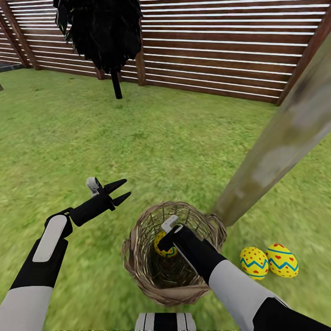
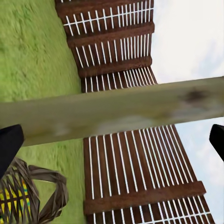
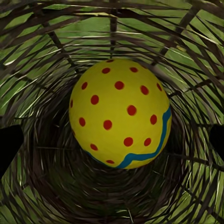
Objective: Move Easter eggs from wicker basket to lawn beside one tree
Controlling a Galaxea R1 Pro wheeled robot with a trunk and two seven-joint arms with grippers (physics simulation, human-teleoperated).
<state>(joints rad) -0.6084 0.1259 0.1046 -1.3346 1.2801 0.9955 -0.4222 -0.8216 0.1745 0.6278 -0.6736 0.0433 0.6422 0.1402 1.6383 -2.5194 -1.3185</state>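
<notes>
Head view: we recorded the wicker basket (image 1: 172, 253) standing on the lawn (image 1: 138, 133), just beside the foot of the pale tree trunk (image 1: 280, 142). Two Easter eggs (image 1: 253, 263) (image 1: 282, 260) lay side by side on the grass near that trunk, on the far side from our left arm. The third egg (image 1: 164, 246) sat inside the basket. Our right gripper (image 1: 171, 235) reached down into the basket's mouth toward this egg; its fingertips were hidden, so we could not tell their state from this view. Our left gripper (image 1: 120, 192) hovered above the grass beside the basket, fingers parted and empty. A slatted fence (image 1: 220, 46) and a black-foliaged tree (image 1: 103, 32) closed the background.

Left wrist view: we saw the trunk (image 2: 121, 109) crossing the frame before the fence (image 2: 135, 168), with part of the basket rim (image 2: 44, 186) at one corner. The dark fingertips (image 2: 9, 149) stood at opposite edges, wide apart, with nothing between them.

Right wrist view: we saw the dotted egg (image 3: 120, 113) centred within the woven wall (image 3: 42, 51). The fingertips (image 3: 8, 147) flanked it at the frame edges, spread and apparently not yet touching it.

We judged two of three eggs placed; one grasp, lift and placement by the trunk remained.
</notes>
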